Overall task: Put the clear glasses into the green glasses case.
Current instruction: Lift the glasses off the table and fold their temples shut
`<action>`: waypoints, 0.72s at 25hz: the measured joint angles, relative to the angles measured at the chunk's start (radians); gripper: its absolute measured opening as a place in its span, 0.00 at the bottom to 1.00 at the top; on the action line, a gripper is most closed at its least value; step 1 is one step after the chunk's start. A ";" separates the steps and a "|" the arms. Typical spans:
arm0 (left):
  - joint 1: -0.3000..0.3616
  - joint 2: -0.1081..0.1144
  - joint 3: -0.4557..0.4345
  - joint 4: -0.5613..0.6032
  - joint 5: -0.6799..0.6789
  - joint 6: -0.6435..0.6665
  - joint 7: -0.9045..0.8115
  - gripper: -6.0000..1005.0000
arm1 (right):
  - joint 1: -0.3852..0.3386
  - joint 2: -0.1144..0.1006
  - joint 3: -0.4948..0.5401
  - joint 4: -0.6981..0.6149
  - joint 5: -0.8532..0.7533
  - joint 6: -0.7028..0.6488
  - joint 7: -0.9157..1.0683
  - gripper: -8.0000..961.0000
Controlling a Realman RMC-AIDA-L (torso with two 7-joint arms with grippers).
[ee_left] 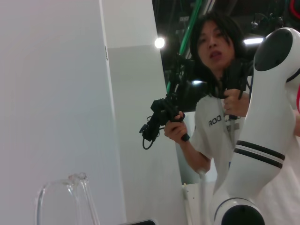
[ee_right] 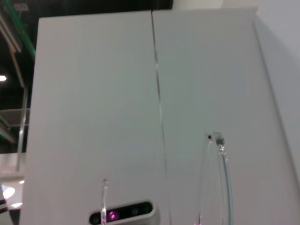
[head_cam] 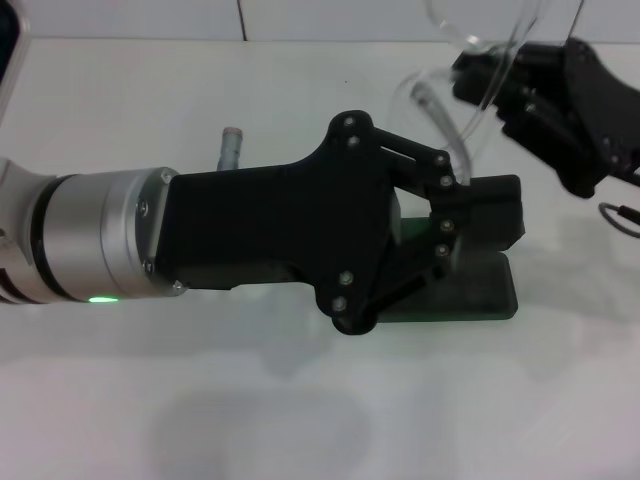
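The green glasses case (head_cam: 482,296) lies on the white table at centre right, mostly hidden under my left gripper (head_cam: 498,214). That gripper reaches in from the left, and its fingers are closed on the clear glasses, high above the case. The clear glasses (head_cam: 458,98) hang in the air just behind and above the case. My right gripper (head_cam: 492,80), at the upper right, is shut on one end of them. The clear glasses (ee_left: 63,199) also show low in the left wrist view, and their thin arms (ee_right: 220,161) in the right wrist view.
A small grey cylinder with a pinkish tip (head_cam: 231,146) stands behind my left arm. A thin cable (head_cam: 620,216) loops at the right edge. A white wall (head_cam: 300,18) closes the back of the table. A person holding controllers (ee_left: 213,112) stands beyond.
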 joint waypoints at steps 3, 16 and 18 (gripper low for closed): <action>0.004 0.000 -0.003 -0.001 0.000 0.000 0.002 0.07 | -0.017 0.000 0.006 0.000 0.025 -0.001 -0.005 0.11; 0.005 0.000 -0.004 -0.012 -0.015 0.001 0.014 0.07 | -0.023 0.000 -0.042 0.000 0.044 0.017 -0.018 0.11; 0.005 0.000 -0.004 -0.013 -0.015 0.001 0.014 0.07 | -0.021 0.000 -0.056 -0.002 0.046 0.025 -0.024 0.11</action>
